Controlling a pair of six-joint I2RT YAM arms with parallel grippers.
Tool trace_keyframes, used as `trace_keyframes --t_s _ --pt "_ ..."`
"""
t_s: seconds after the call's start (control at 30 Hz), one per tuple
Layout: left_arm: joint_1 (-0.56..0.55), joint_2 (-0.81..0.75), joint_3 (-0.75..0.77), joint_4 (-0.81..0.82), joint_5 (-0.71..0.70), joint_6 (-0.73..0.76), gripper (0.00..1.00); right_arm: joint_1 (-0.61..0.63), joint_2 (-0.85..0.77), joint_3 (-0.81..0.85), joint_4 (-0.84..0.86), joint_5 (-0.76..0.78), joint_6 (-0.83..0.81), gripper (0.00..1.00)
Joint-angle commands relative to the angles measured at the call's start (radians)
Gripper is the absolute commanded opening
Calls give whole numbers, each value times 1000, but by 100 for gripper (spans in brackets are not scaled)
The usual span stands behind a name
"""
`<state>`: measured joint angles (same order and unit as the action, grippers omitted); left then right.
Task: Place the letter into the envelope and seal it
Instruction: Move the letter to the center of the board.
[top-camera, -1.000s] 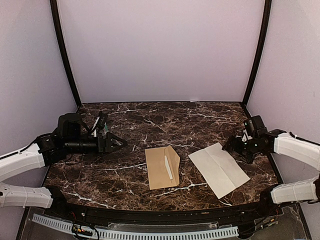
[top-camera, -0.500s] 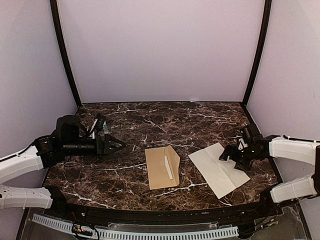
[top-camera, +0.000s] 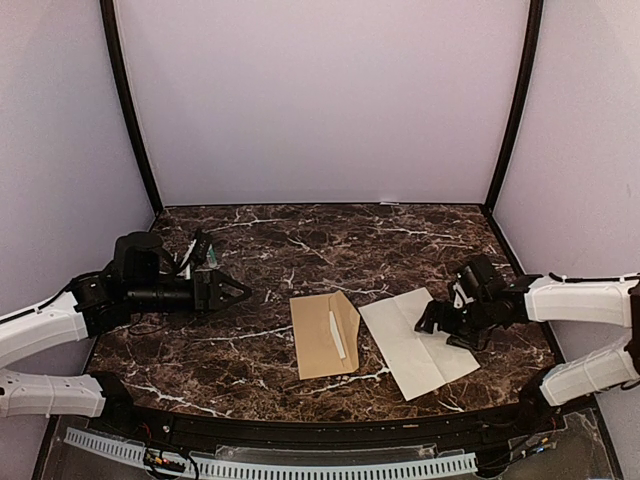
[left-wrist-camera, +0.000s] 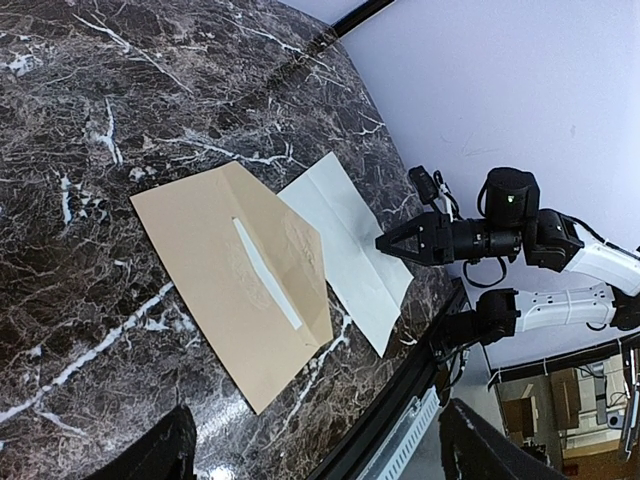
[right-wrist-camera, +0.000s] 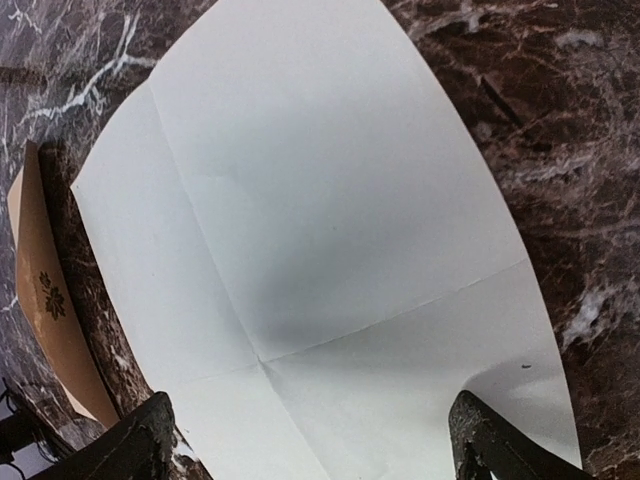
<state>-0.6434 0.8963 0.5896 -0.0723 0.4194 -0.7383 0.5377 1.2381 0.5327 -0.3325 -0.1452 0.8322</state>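
Letter (top-camera: 415, 345): lies flat, plain side up, right of centre toward worktop's near edge, just beside envelope (top-camera: 322, 338); can't tell if touching.
My right gripper (top-camera: 428, 322): low over letter, fingers (right-wrist-camera: 140, 440) spread wide, nothing held.
My left gripper (top-camera: 238, 292): spread too, empty, nr left edge.
Handling: prob. thin, light, floppy along creases; likely slides on slick marble.
Hold: I'd pinch a corner twd right edge, gently.

Soft, even light, frames sharp (a grey shadow dulls the letter (right-wrist-camera: 330, 250)).
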Motion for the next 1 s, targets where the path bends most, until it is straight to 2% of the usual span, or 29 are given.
trace_keyframes --t_s 0.0,0.17,0.4,0.77,0.87,0.97 --pt "5 -10 -12 -5 -9 -3 83 83 -29 52 -133 98 18 92" --pt "5 -15 -20 -1 -12 -8 83 162 -91 54 -268 171 24 91" --pt "5 3 -16 14 -5 -6 83 291 -105 13 -360 252 105 90" --pt "6 7 -11 9 1 -3 83 399 45 43 -332 283 109 90" --pt "5 6 -8 3 -1 -2 83 410 91 51 -328 286 105 85" --pt "5 3 -4 -5 -1 2 83 414 102 56 -315 277 103 71"
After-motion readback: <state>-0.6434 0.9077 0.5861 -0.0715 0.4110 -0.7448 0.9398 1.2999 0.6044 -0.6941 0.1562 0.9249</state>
